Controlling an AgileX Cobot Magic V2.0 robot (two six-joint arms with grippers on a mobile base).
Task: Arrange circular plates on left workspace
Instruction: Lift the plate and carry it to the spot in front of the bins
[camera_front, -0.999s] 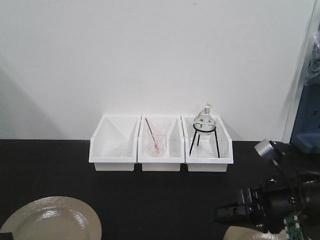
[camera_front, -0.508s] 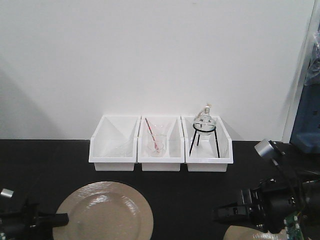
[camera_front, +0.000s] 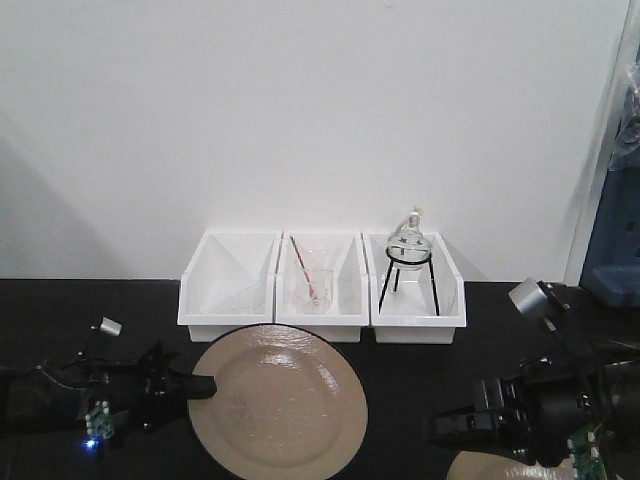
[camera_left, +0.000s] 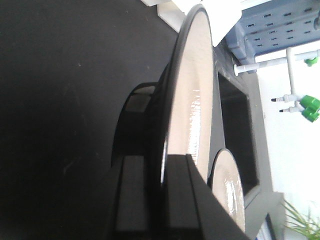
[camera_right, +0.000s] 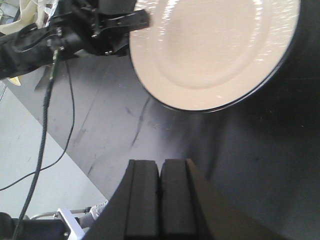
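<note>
Since the countertop (camera_front: 60, 310) is where both plates must land, we start there: matte black, spanning the whole near half of the front view. The left wrist view shows the sink (camera_left: 237, 135) recessed out past the second plate.

Three white bins (camera_front: 322, 290) sit in a row against the far wall, touching side to side.

Held plate (camera_front: 285, 405) is just near of the left and middle bins, roughly centre of the counter, beige face up. We can't tell whether it rides on the surface or just above it. Second plate (camera_front: 495, 470) shows only as a sliver at the near right edge, well apart from the first.

Left gripper (camera_front: 198, 385) comes in low from the left and is clamped on the held plate's left rim. One finger (camera_left: 175, 200) is over the top face, the other under. We read that as a rim pinch because the plate is too wide and flat to grab any other way.

Right gripper (camera_front: 442, 428) hangs just beside the second plate, fingers pressed together on nothing, so it looks parked out of the way.

Smallest stuff: flask (camera_front: 408, 238) on a black tripod (camera_front: 408, 280) in the right bin, beaker (camera_front: 312, 288) with a red rod (camera_front: 303, 262) in the middle bin.

Our read: first plate is mid-placement and has been moving right. Second plate is not yet picked.
</note>
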